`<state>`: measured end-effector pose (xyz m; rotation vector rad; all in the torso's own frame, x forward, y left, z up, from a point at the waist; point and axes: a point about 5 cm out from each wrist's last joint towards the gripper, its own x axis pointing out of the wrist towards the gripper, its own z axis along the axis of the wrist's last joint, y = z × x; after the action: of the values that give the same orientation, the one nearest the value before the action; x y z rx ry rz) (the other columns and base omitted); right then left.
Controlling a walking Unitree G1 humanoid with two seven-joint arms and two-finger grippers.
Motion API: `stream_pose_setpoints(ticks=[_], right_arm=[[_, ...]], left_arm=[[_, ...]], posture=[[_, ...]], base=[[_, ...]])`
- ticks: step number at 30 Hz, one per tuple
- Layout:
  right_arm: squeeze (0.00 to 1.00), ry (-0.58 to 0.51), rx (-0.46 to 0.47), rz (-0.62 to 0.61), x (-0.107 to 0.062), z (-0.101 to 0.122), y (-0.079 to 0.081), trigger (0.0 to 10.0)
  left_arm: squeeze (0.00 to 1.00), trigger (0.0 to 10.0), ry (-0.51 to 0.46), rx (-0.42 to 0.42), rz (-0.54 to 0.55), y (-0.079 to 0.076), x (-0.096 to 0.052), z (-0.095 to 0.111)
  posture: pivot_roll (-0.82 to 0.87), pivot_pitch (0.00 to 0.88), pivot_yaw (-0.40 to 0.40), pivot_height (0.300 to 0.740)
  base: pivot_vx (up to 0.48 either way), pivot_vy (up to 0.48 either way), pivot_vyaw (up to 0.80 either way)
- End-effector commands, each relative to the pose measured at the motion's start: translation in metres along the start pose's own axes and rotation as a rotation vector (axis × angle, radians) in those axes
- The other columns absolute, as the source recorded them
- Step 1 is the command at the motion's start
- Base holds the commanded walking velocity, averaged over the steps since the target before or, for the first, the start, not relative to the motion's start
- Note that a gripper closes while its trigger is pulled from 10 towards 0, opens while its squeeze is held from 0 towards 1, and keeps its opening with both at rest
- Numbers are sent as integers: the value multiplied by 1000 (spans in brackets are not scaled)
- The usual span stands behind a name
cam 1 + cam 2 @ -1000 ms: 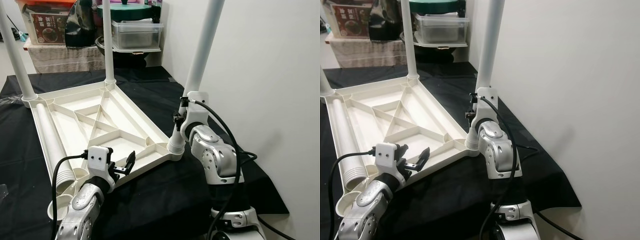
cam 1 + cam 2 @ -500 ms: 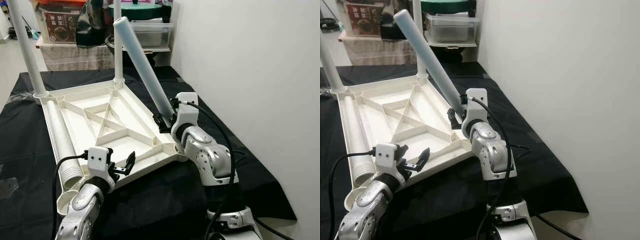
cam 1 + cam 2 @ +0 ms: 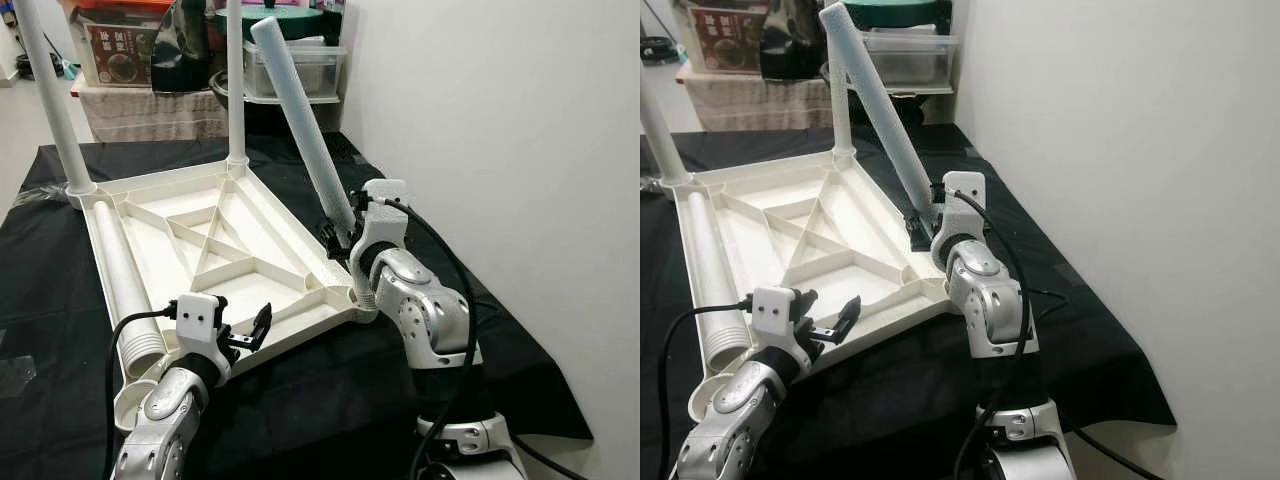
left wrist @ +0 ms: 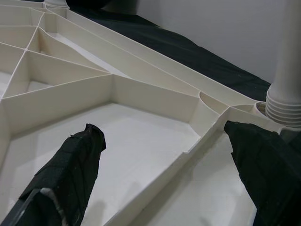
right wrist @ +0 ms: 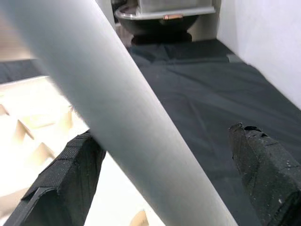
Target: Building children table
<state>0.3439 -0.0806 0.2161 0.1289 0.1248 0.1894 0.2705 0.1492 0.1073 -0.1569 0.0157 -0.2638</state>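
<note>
Leaning well off the vertical, the table leg was seen with its ribbed foot at the near right corner socket of the upturned tabletop, which lay underside up on the black cloth. The right gripper was placed around the leg low on its shaft; in the right wrist view the two black fingers stood apart on either side of the tube, one pad seemingly against it and the other clear, so a firm clamp could not be confirmed. The left gripper was held spread open just over the near edge of the tabletop, gripping nothing.

Two legs were already standing upright in the far corners, and a fourth leg was lying along the tabletop's left side.

The main risk was judged to be the tilt: if the leg were pressed or turned at that angle, it could be jammed crooked or levered out of the socket. With so loose a hold, the tube could also slip and topple inward across the ribs. The light tabletop, held down by nothing, could be shoved along the cloth by any sideways push.
</note>
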Motion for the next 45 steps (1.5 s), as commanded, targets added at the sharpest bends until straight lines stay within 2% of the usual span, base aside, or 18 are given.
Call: stream_pose_setpoints(ticks=[1,2,3,12,23,24,25,26,28,29,30,38,40,41,42,43,45], right_arm=[[1000,-11,5,-1,0,0,-1,0],[1000,-18,6,4,0,1,0,0],[0,-21,8,8,0,1,0,0],[0,-44,-4,22,-1,-2,-4,0],[0,-39,-23,109,-2,-3,2,0],[0,-23,-42,104,-1,-5,2,10000],[0,-23,-42,104,-1,-5,2,10000],[263,-4,-59,99,0,-10,0,10000],[263,-4,-59,99,0,-10,0,10000],[788,3,-64,98,0,-11,-1,10000],[1000,5,-67,99,0,-13,-2,10000],[1000,-14,-86,129,-2,-15,-7,10000],[1000,-27,-134,210,1,-11,-19,10000],[1000,-27,-134,210,1,-11,-19,10000],[1000,-21,-160,238,4,-10,-30,10000],[1000,-21,-160,238,4,-10,-30,10000],[1000,17,-198,304,9,-7,-50,10000]], left_arm=[[0,10000,-1,11,-6,0,1,0],[0,10000,-1,12,-7,0,1,0],[0,10000,-1,12,-7,0,1,1],[0,10000,2,13,-12,0,1,1],[0,10000,2,18,-12,1,0,2],[0,10000,1,20,-10,2,0,2],[0,10000,1,20,-10,2,0,2],[0,10000,1,24,-4,3,0,2],[0,10000,1,24,-4,3,0,2],[0,10000,1,25,-3,4,-1,2],[0,10000,2,27,-3,4,0,2],[0,10000,5,33,-4,4,0,2],[0,10000,7,35,-7,3,0,3],[0,10000,7,35,-7,3,0,3],[0,10000,7,36,-8,3,0,2],[0,10000,7,36,-8,3,0,2],[0,10000,8,36,-8,4,1,2]], posture=[[-12,0,-115,740],[-13,0,-114,740],[-12,0,-113,740],[-14,0,-109,740],[-11,0,-106,740],[-9,0,-105,740],[-9,0,-105,740],[-11,0,-99,740],[-11,0,-99,740],[-11,0,-99,740],[-11,0,-99,740],[-11,0,-95,740],[-10,0,-93,740],[-10,0,-93,740],[-10,0,-93,740],[-10,0,-93,740],[-10,0,-97,740]], base=[[0,0,0],[0,0,0],[0,0,0],[0,0,0],[0,0,0],[0,0,0],[0,0,0],[0,0,0],[0,0,0],[0,0,0],[0,0,0],[0,0,0],[0,0,0],[0,0,0],[0,0,0],[0,0,0],[0,0,0]])
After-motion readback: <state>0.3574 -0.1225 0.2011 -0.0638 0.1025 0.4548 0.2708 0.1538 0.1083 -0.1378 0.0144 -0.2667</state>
